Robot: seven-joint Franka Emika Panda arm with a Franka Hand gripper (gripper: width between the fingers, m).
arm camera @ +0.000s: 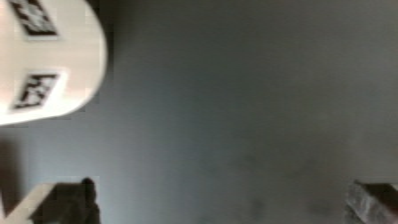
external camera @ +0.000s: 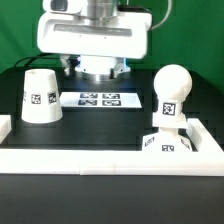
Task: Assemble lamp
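The tapered white shade (external camera: 41, 95) stands wide end down on the black table at the exterior view's left. The round bulb (external camera: 172, 88) stands upright on its stem in the squat base (external camera: 165, 143) at the exterior view's right, against the white wall. My gripper (external camera: 97, 68) hangs near the centre, above the table in front of the marker board (external camera: 98, 99), apart from all three parts. In the wrist view the gripper (arm camera: 217, 205) is open and empty over bare table. Its fingertips (arm camera: 68, 203) are far apart, and the shade (arm camera: 45, 70) with two tags shows at one edge.
A low white wall (external camera: 100, 158) runs along the front and both sides of the black table. The marker board lies flat between the shade and the bulb. A green backdrop stands behind the arm.
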